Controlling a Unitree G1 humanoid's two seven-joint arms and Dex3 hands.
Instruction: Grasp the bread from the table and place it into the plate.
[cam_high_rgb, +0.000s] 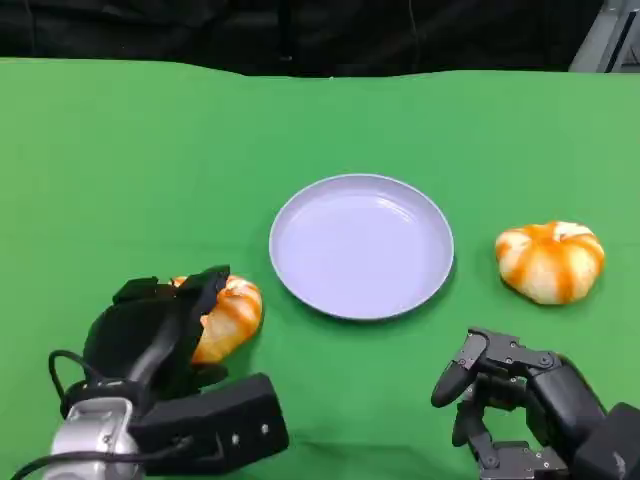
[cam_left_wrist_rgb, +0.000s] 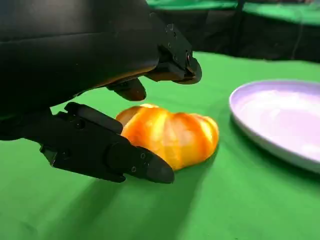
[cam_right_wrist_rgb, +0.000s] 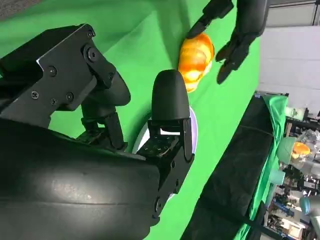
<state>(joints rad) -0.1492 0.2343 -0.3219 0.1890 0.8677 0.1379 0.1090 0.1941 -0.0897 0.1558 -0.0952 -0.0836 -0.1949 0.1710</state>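
The left hand (cam_high_rgb: 160, 335) cups its parted fingers around the bread (cam_high_rgb: 228, 318) without yet clenching it, poised to carry it to the nearby plate (cam_high_rgb: 361, 245).

A green cloth (cam_high_rgb: 120, 160) is covering the desk. A dark curtain (cam_high_rgb: 300, 30) is hanging behind its far edge. Blurred clutter (cam_right_wrist_rgb: 295, 165), perhaps shelving, is showing beyond the desk.

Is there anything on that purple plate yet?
No. The plate holds nothing; its whole inside shows bare. One bread lies on the green table beside it, with the left hand around it; another bread lies on its other side.
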